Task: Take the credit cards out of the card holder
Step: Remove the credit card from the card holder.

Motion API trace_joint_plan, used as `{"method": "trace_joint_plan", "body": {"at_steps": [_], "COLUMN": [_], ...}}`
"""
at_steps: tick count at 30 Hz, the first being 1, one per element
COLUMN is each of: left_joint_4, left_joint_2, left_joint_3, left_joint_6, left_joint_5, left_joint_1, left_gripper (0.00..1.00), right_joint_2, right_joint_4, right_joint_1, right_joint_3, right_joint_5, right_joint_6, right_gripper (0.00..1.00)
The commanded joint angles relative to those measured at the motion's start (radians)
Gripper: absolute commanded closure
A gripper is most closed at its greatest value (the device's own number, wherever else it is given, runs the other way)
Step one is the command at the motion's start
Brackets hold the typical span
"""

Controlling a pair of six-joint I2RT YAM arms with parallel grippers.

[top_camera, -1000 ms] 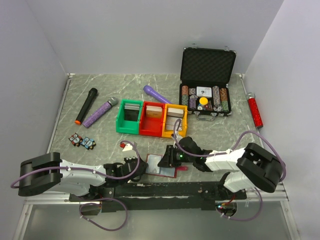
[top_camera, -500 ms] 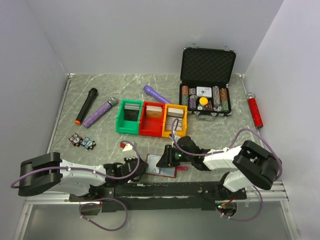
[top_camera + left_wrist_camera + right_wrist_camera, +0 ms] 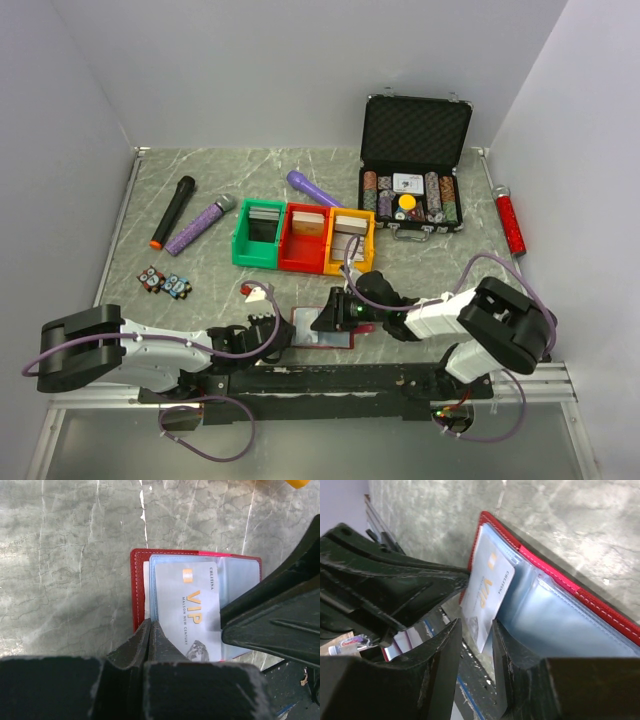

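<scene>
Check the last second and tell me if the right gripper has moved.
Yes, slightly. The right gripper has edged left, judged against the yellow bin, and is still over the card holder.

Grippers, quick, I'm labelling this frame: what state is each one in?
Left gripper: shut on the edge of the card holder.
Right gripper: open, jaws either side of the VIP card, not clamped.

Count:
- card holder (image 3: pixel 303 329) ×1, 6 o'clock
- card (image 3: pixel 187 610) showing in it ×1
- bins ×3, centre: green bin (image 3: pixel 252 258), red bin (image 3: pixel 301 263), yellow bin (image 3: pixel 345 266)
- microphones ×2, 10 o'clock: black microphone (image 3: pixel 172 212), purple glitter microphone (image 3: pixel 200 224)
- purple rod (image 3: pixel 313 187) ×1
- chip case (image 3: pixel 415 135) ×1, 1 o'clock
- red cylinder (image 3: pixel 511 222) ×1, 3 o'clock
- small patterned blocks (image 3: pixel 151 279) ×2, 9 o'clock
</scene>
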Motion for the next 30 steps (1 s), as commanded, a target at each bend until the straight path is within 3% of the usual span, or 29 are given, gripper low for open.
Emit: {"method": "trace_joint_plan", "body": {"at_steps": [1, 21, 30], "left_joint_4": [-0.068, -0.03, -0.174], "left_joint_2": [0.044, 0.089, -0.011], "left_joint_3": [-0.009, 0.018, 0.011], "left_joint_6": [0.039, 0.068, -0.007], "left_joint_5": [0.021, 0.041, -0.026], "left_joint_1": [0.007, 0.007, 0.007], "left_gripper": [0.99, 0.99, 0.99], "right_joint_2": [0.025, 0.061, 0.042], "right_joint_4": [0.124, 0.3, 0.22], "right_joint_1": [0.002, -0.026, -0.03], "right_joint_3": [0.017, -0.044, -0.036], "right_joint_5": [-0.048, -0.07, -0.056], "right_joint_6": [0.022, 0.116, 0.096], "right_gripper": [0.62, 0.57, 0.56]}}
